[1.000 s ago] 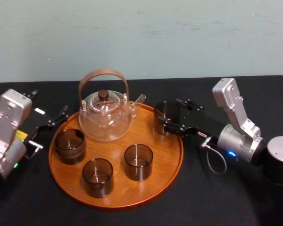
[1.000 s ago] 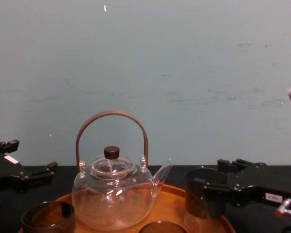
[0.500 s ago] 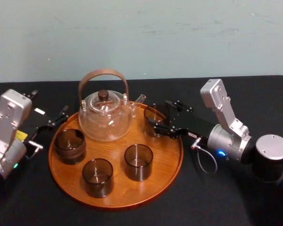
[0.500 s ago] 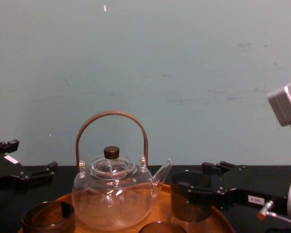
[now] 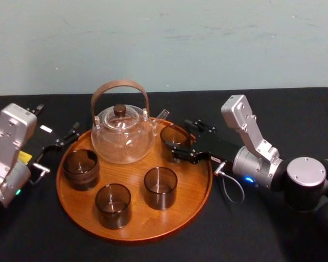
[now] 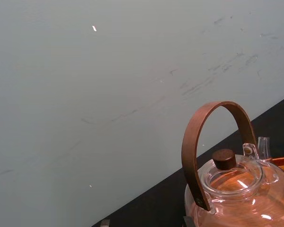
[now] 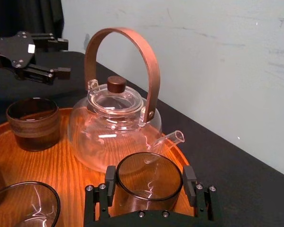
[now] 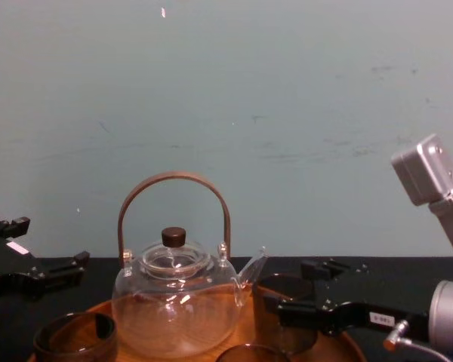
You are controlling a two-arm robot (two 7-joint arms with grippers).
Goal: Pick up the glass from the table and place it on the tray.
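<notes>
Here, in the head view, the right gripper [image 5: 180, 139] clasps the glass [image 5: 172, 135] over the tray [image 5: 192, 180], just beside the teapot [image 5: 122, 139] spout. The left gripper [image 5: 65, 137] stays parked above the table [image 5: 262, 109], jaws apart. In the left wrist view, the teapot handle arches nearby. In the right wrist view, the jaws pinch the glass's sides, which keeps it upright. In the chest view, the glass sits low at the rim, but I cannot tell whether it touches the wood.

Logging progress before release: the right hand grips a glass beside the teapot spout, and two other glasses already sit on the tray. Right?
Not quite. The head view shows three other glasses on the tray, not two. The right hand does grip a glass beside the teapot spout; the left hand is parked left of the tray.
</notes>
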